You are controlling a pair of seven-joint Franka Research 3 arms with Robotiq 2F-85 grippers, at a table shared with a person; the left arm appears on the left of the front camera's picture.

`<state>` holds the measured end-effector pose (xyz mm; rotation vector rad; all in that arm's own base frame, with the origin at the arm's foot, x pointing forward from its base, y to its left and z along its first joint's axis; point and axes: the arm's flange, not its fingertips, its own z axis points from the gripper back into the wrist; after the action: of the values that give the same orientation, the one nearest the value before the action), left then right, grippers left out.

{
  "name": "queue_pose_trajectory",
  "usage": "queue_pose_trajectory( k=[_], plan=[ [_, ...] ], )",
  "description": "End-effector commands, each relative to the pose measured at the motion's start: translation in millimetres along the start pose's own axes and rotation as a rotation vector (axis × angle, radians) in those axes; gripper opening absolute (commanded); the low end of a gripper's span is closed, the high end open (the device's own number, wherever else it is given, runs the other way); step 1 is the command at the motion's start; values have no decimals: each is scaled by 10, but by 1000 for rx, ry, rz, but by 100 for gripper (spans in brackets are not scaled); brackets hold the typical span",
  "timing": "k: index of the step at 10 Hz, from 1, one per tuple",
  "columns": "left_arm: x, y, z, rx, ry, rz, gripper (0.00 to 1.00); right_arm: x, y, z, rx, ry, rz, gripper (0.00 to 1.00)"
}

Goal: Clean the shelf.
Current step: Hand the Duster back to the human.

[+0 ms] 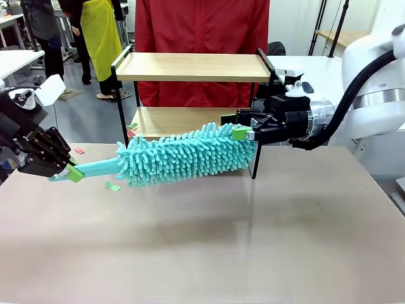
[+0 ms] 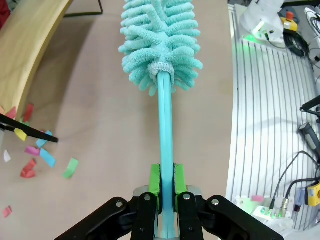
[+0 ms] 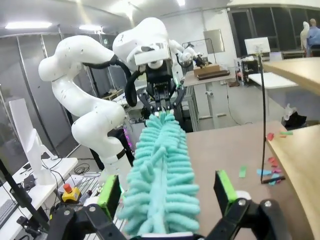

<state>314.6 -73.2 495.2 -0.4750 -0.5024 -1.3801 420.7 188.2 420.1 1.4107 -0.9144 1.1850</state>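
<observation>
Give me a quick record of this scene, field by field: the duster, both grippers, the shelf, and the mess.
duster: teal microfibre duster, lying level in front of the shelf's lower board
left gripper: shut on the duster's handle
right gripper: open, fingers either side of the duster's head
shelf: two wooden boards, black frame
mess: coloured paper scraps on the table by the shelf

A person in a red top [image 1: 202, 25] stands at the top centre of the front view. Another in a yellow apron [image 1: 101, 31] is at the upper left. An emergency-stop button [image 3: 67, 191] sits at the lower left of the right wrist view.
</observation>
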Motion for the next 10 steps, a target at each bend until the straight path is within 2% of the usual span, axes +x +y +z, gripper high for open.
queue_pose_trajectory(
  k=[1,5,10],
  plan=[
    [25,-7,15,-4,-22,8,13,-143,-54,15,1,49,-5,100],
    [25,-7,15,-4,-22,8,13,-272,-88,-56,13,66,-22,100],
    [25,-7,15,-4,-22,8,13,-261,-77,-116,37,50,-9,100]
  ],
)
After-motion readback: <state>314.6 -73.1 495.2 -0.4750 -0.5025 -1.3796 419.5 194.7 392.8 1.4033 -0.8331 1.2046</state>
